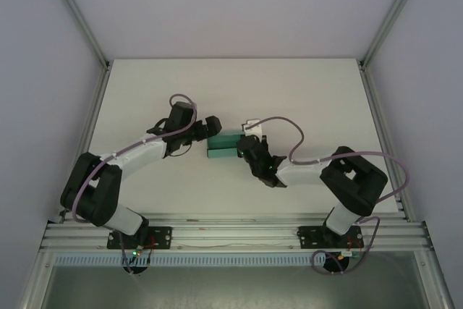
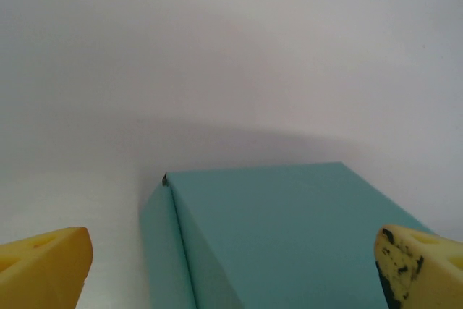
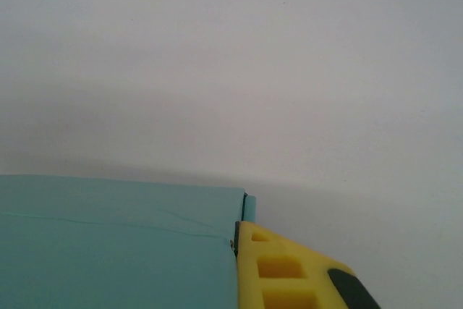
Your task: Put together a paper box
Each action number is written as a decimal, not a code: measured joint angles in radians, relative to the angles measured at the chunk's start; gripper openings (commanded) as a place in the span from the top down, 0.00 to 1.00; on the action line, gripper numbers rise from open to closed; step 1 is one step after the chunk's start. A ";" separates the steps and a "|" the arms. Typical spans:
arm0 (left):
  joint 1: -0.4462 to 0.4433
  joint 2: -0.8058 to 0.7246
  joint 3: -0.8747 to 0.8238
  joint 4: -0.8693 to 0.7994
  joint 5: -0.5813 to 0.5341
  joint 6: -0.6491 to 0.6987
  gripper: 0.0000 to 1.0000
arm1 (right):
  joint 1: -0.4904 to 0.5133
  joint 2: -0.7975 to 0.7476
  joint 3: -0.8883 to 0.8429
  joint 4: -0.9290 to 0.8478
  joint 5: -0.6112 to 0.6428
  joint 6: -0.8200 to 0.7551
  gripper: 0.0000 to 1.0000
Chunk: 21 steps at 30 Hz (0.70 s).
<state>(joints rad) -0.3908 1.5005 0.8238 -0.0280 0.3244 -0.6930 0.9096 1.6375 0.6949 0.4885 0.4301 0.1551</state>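
The left end effector [image 2: 231, 271] stands wide open, its yellow fingertips [image 2: 45, 260] in the lower corners. Between them lies a teal-green thin-card rectangular paper box [image 2: 289, 236], its smooth top facing up, on the plain white desk [image 2: 217, 56].

Open table [image 1: 231, 92] beyond paper box [image 1: 221, 151]

No writing, label, brand, number or sign can be read on anything here. The paper box [image 2: 289, 236] shows only plain teal card on every face that can be seen, in both wrist views and from above.
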 measured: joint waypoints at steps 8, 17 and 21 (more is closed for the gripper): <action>0.000 0.007 -0.120 0.148 0.090 -0.041 0.15 | 0.040 -0.001 -0.036 -0.029 0.001 -0.021 0.83; 0.000 0.008 -0.212 0.281 0.113 -0.058 0.19 | 0.087 -0.001 -0.063 -0.082 0.018 0.006 0.59; 0.000 0.024 -0.212 0.297 0.113 -0.048 0.20 | 0.087 -0.031 -0.105 -0.094 0.015 0.028 0.48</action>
<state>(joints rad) -0.3908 1.5249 0.6121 0.2687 0.4370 -0.7410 0.9962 1.6066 0.5900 0.3943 0.4454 0.1833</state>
